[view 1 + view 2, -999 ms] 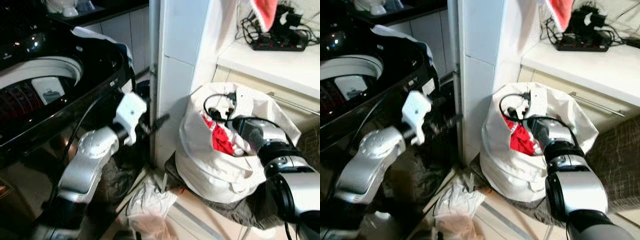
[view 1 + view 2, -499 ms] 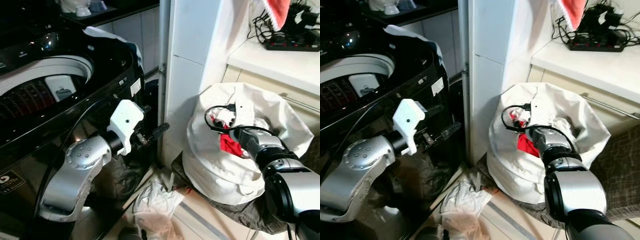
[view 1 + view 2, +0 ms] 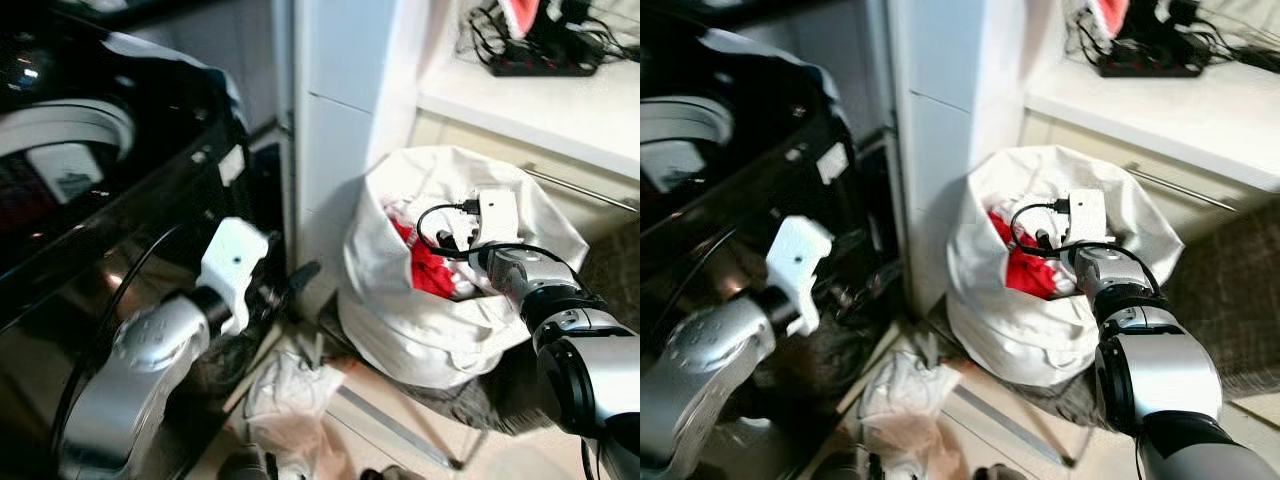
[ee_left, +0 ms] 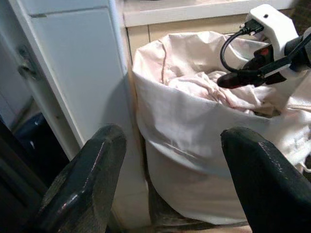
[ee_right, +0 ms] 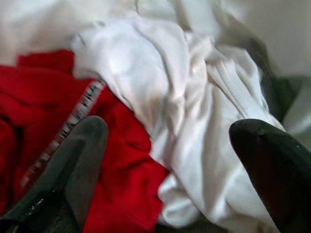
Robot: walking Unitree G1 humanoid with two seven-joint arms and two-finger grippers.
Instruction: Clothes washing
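A white laundry bag stands open on the floor beside the white pillar. Inside lie a red garment and crumpled white clothes. My right gripper reaches into the bag's mouth. It is open, with its fingers spread wide just over the red and white cloth and holding nothing. My left gripper hangs low between the black top-loading washing machine and the bag. It is open and empty and points at the bag's side.
A heap of pale plastic bags lies on the floor by the machine's base. The white pillar stands between machine and bag. A counter with a power strip runs behind the bag. A dark mat lies under it.
The view has swung and tilted down. My right gripper stays inside the bag's mouth over the red garment. My left arm has sunk a little beside the machine.
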